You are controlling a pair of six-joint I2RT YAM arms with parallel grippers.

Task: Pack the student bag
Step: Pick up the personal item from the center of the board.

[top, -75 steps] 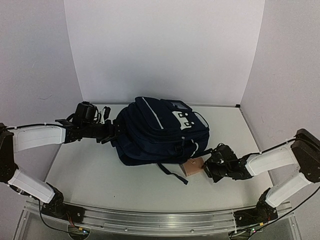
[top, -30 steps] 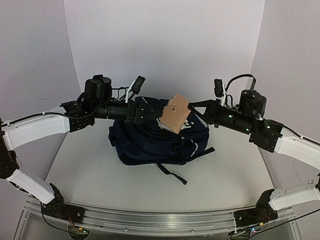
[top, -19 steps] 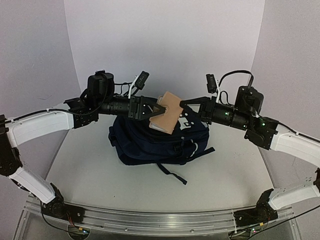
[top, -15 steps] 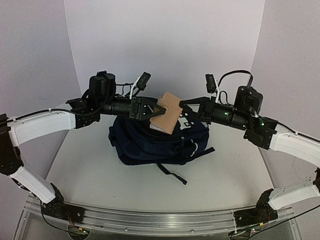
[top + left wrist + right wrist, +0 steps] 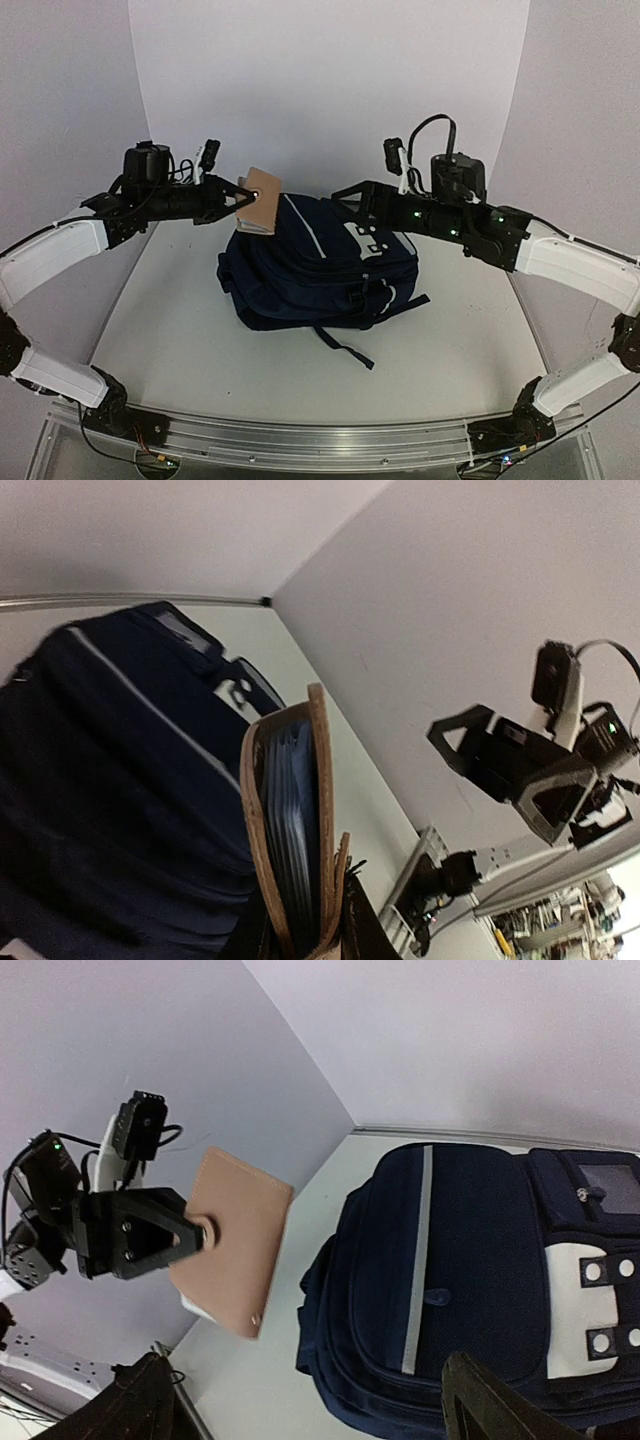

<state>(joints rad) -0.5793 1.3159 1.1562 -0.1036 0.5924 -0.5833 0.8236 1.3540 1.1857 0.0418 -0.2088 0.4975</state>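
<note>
The student bag [image 5: 320,265], a navy backpack with white piping and a white front graphic, lies on the table's middle. My left gripper [image 5: 243,197] is shut on a tan leather notebook [image 5: 260,201], held in the air above the bag's left end. In the left wrist view the notebook [image 5: 295,830] stands edge-on between the jaws, over the bag [image 5: 100,780]. My right gripper [image 5: 350,195] hangs open and empty above the bag's right half. The right wrist view looks down on the bag [image 5: 450,1260] and shows the notebook [image 5: 235,1240] to the left, apart from my right gripper [image 5: 310,1410].
A dark strap [image 5: 345,350] trails from the bag toward the near side. White walls close the table in at the back and both sides. An aluminium rail [image 5: 300,440] runs along the near edge by the arm bases.
The notebook passed from the right gripper to the left above the bag. The left jaws shut on it and carried it leftward; the right jaws opened and drew back.
</note>
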